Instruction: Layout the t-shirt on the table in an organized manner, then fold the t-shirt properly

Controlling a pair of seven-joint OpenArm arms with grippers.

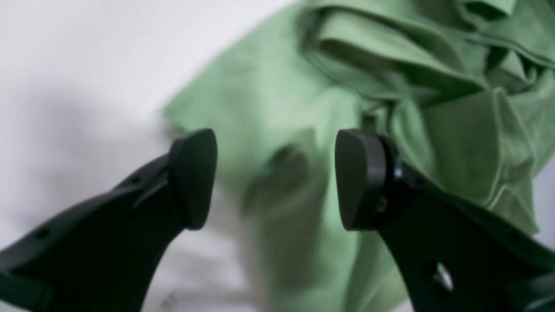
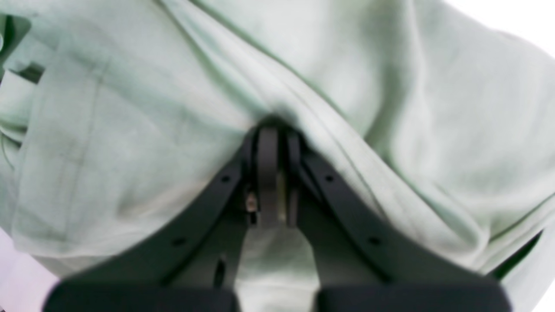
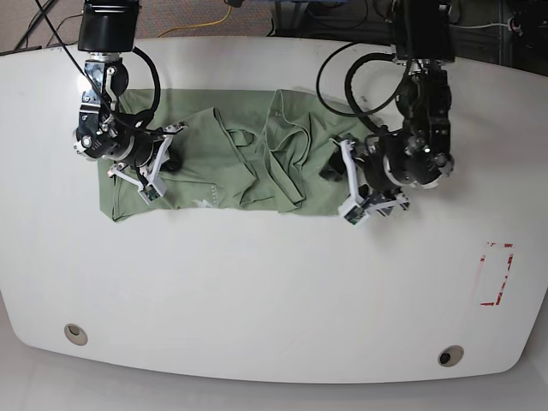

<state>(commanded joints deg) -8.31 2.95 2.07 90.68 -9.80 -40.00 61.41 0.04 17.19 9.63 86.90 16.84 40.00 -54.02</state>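
The green t-shirt (image 3: 231,184) lies wrinkled on the white table (image 3: 257,291). The left pincer (image 1: 277,182) is wide apart above it. The right pincer (image 2: 277,134) is closed in the cloth, seemingly pinching a fold. Best grab just the edge, then pull gently and flat.

T-shirt (image 3: 205,184): green cotton, short-sleeved; rumpled, unfolded, with overlapping creases and a raised fold near the middle; spread sideways across the upper part of the surface (image 3: 257,300). Surface: glossy white, rounded corners, two round grommet holes, red tape marks at one side.
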